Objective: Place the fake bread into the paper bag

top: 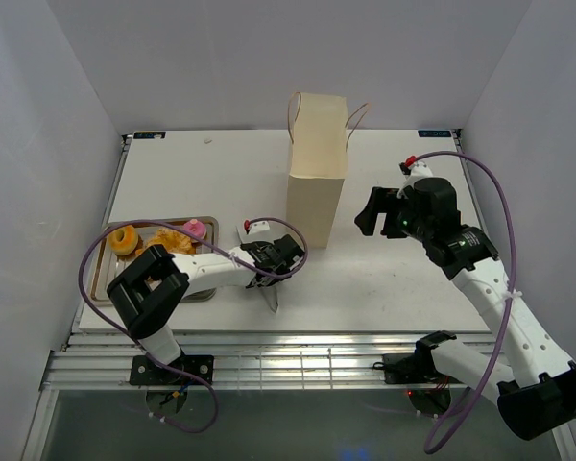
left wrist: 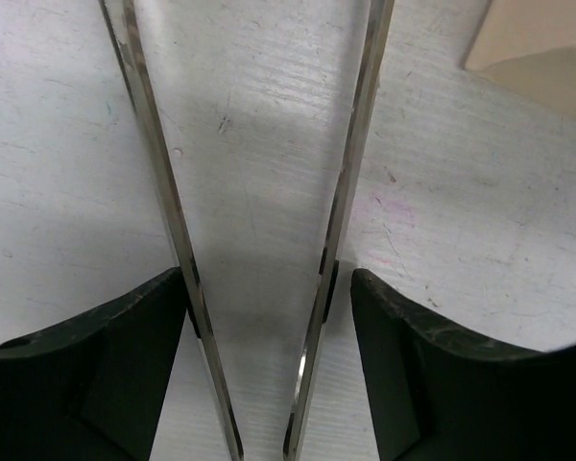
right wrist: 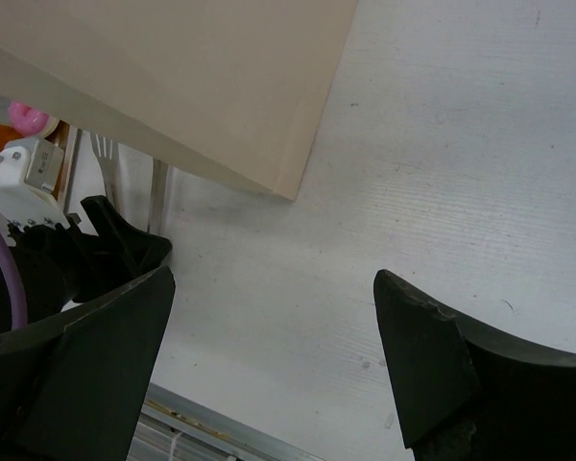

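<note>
Two tools: the left tool is closed lightly on the tongs, one finger against each metal leg. The right tool is spread wide with nothing between its fingers.
Bag: the paper bag stands upright in the middle of the table, mouth up and string handles raised. It is between the two tools, and its inside is seen from above.
Tongs: the legs splay apart away from the left wrist camera, so they are held but not squeezed. They lie low over the table, near the bag's base. Gripping partway along the legs probably lets a squeeze close the tips on a piece.
Bread: the fake bread is several golden-orange pieces in the tray at the left of the table, well apart from the bag. None is gripped.
Right side: the open tool hovers just right of the bag, facing its lower corner. It is likely placed there to steady the bag during loading.
Surface: matte white and faintly scuffed, with a slotted metal rail along the near edge.
Room: plain pale walls close in on three sides, and the light is even with soft shadows.
Stage: early, by my judgement, as no bread has been picked up.
</note>
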`<action>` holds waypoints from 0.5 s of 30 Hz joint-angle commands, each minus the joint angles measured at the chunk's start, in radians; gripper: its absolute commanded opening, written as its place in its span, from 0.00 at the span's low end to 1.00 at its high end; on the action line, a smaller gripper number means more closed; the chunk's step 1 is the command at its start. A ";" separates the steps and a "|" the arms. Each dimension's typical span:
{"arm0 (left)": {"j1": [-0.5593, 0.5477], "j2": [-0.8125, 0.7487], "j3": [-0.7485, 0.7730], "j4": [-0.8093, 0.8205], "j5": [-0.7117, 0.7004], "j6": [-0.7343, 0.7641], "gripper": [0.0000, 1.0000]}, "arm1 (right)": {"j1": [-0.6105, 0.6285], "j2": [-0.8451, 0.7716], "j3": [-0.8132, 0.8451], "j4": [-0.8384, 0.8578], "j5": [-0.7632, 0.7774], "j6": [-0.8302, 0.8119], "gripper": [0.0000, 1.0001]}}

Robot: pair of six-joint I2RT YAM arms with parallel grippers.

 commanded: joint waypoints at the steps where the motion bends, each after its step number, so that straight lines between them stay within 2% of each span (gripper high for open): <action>1: -0.014 0.040 -0.008 -0.059 -0.007 -0.041 0.74 | 0.002 -0.029 -0.005 0.034 0.017 -0.012 0.90; 5: -0.023 0.047 -0.020 -0.062 -0.020 -0.056 0.60 | 0.003 -0.040 -0.009 0.034 0.017 -0.012 0.90; 11: -0.028 -0.039 -0.040 -0.063 -0.046 -0.030 0.41 | 0.002 -0.054 -0.016 0.034 0.017 -0.012 0.90; 15: -0.027 -0.156 -0.012 -0.086 -0.058 0.027 0.39 | 0.003 -0.062 -0.016 0.034 0.051 -0.012 0.90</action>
